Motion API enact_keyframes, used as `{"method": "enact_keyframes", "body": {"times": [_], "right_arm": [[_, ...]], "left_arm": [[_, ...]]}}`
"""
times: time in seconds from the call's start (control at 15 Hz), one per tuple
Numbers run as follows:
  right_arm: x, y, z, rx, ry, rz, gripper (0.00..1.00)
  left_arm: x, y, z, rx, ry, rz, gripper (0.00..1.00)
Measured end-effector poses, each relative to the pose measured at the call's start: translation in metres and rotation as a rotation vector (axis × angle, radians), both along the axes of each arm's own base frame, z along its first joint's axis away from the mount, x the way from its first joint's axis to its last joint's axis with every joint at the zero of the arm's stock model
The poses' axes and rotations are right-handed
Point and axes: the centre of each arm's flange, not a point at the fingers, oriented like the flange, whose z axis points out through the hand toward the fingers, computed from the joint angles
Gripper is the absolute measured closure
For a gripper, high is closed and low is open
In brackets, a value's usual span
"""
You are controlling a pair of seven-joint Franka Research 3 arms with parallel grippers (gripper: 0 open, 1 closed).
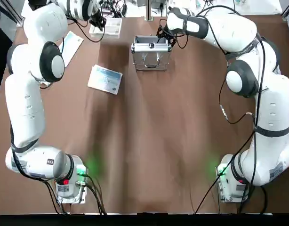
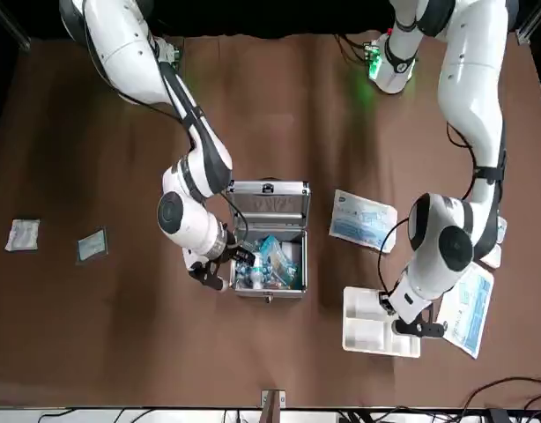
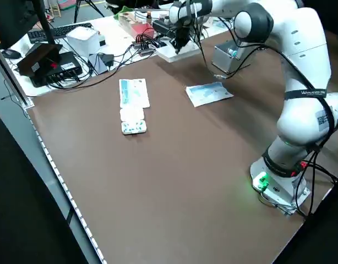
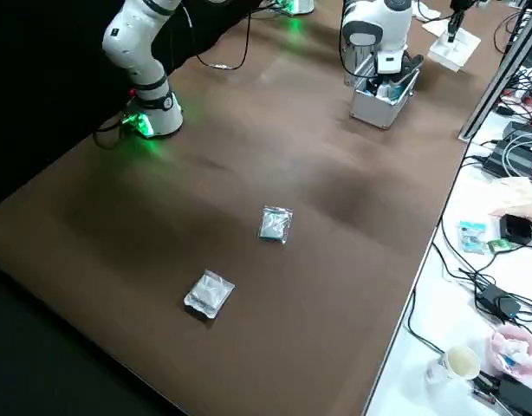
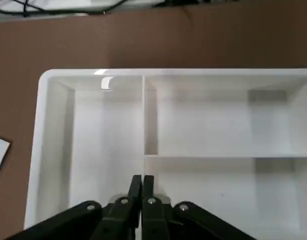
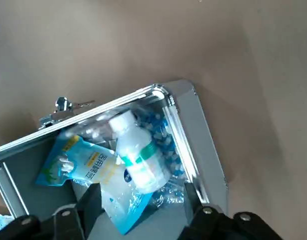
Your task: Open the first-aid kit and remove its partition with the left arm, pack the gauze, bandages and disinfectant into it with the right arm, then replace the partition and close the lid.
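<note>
Front view, from left to right: the right pincer [image 2: 219, 264] hangs spread at the left wall of the open first-aid kit [image 2: 269, 249], empty, over the small disinfectant bottle [image 6: 138, 157] lying on soft pouches inside. Lower right in the frame, the partition [image 2: 376, 324] hangs above the desk [image 2: 121, 335] from the left pincer [image 5: 142, 181], whose fingers are pressed together on its inner divider. Stiff, light and smooth-looking, the tray seems best gripped by that divider. Gauze and bandages in the kit are hard to distinguish.
</note>
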Motion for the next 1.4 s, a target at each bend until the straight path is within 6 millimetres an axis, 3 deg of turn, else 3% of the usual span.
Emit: {"method": "enact_keyframes", "body": {"times": [0.07, 0.13, 0.4, 0.53, 0.67, 0.8, 1.07, 1.2, 1.4], "right_arm": [[-0.001, 0.001, 0.0, 0.0, -0.001, 0.002, 0.25], [0.0, 0.001, 0.001, 0.0, -0.001, 0.002, 0.25], [0.002, -0.006, 0.003, -0.008, 0.017, 0.001, 0.26], [0.004, -0.02, 0.003, -0.033, 0.073, 0.003, 0.27], [0.015, -0.049, 0.007, -0.042, 0.101, -0.024, 0.27], [0.028, -0.078, 0.021, -0.037, 0.1, -0.059, 0.27], [0.04, -0.137, 0.037, -0.048, 0.141, -0.058, 0.28], [0.044, -0.188, 0.029, -0.08, 0.202, -0.018, 0.3], [0.052, -0.289, 0.017, -0.161, 0.234, 0.029, 0.3]], "left_arm": [[0.0, 0.001, -0.013, 0.005, 0.01, -0.008, 0.97], [-0.002, 0.008, -0.039, 0.015, 0.033, -0.03, 0.97], [-0.007, 0.016, -0.073, 0.016, 0.039, -0.038, 0.97], [-0.01, 0.017, -0.083, 0.014, 0.037, -0.037, 0.97], [-0.011, 0.017, -0.085, 0.014, 0.037, -0.038, 0.96], [-0.011, 0.017, -0.085, 0.014, 0.036, -0.038, 0.87], [-0.01, 0.017, -0.085, 0.014, 0.035, -0.038, 0.81], [-0.008, 0.019, -0.078, 0.013, 0.025, -0.034, 0.76], [-0.003, 0.027, -0.043, 0.011, -0.009, -0.023, 0.51]]}}
